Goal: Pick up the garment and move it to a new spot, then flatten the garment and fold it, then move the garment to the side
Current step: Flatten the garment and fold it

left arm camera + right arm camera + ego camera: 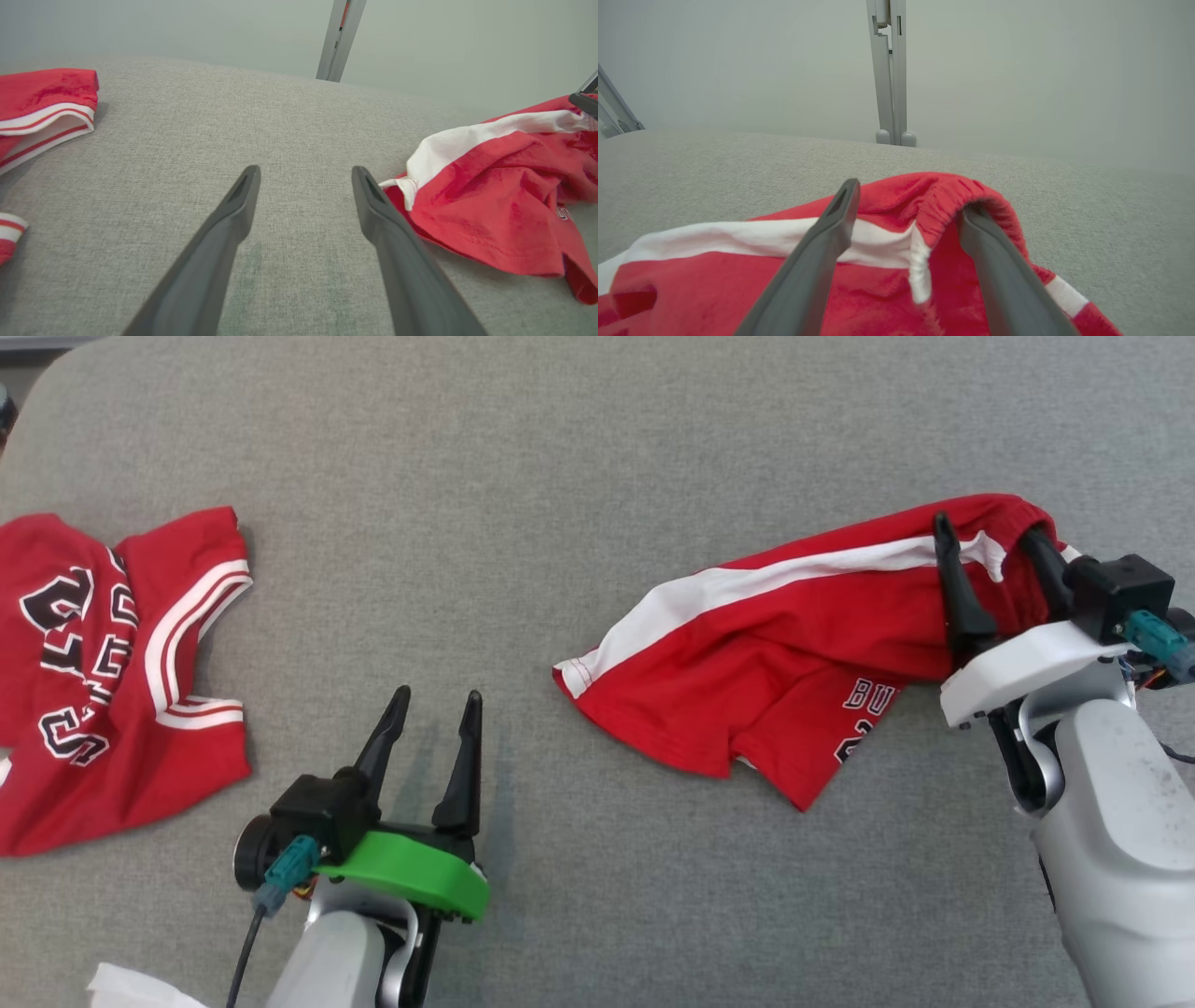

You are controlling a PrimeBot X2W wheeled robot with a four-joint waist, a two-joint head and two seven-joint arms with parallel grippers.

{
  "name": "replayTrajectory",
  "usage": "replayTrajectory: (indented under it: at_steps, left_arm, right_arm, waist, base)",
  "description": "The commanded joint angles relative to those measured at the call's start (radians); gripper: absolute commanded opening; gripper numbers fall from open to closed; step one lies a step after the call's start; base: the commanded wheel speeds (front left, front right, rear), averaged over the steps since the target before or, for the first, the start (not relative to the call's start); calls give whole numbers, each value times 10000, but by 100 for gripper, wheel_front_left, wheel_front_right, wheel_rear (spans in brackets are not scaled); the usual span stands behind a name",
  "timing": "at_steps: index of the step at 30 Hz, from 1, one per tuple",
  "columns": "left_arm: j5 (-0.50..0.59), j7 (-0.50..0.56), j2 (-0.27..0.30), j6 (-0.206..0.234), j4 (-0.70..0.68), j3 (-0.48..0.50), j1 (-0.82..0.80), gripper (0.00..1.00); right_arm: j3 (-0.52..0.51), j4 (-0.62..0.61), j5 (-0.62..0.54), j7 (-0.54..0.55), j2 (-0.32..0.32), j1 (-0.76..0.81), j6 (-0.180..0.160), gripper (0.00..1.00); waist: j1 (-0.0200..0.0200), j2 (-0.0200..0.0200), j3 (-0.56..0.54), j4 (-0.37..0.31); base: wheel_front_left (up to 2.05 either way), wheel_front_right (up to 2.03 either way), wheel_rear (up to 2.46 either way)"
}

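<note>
The right gripper [985,527] [908,198] stands with its fingers apart at the gathered elastic edge of the garment [794,644] [691,280]. One finger lies on top of the white stripe and the other sits tucked under the red hem, which drapes over it; nothing is pinched. From there the garment, red with a white side stripe and white lettering, spreads crumpled across the right side of the grey surface [560,476], toward the middle. The left gripper [439,693] [306,170] hovers low over bare surface, fingers wide apart and holding nothing, with the garment's near corner just beside its right finger in the left wrist view. A red jersey [93,681] [42,93] with striped trim and black letters lies at the far left edge.
</note>
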Motion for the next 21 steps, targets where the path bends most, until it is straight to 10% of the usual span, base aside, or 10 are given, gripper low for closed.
replayTrajectory:
  at_steps: [1, 21]
  left_arm:
    - [187, -8, 39, 72, 87, 186, 238, 100]
    - [977, -8, 40, 536, 409, 1077, 2073, 100]
  right_arm:
    - [-82, -382, -196, -23, 43, 440, -7, 100]
    - [-875, -917, -905, -22, 778, 3870, -5, 100]
  waist:
    - [0, -1, -499, -368]
    - [0, -1, -2601, -910]
  base:
    - [0, 0, 0]
    - [0, 0, 0]
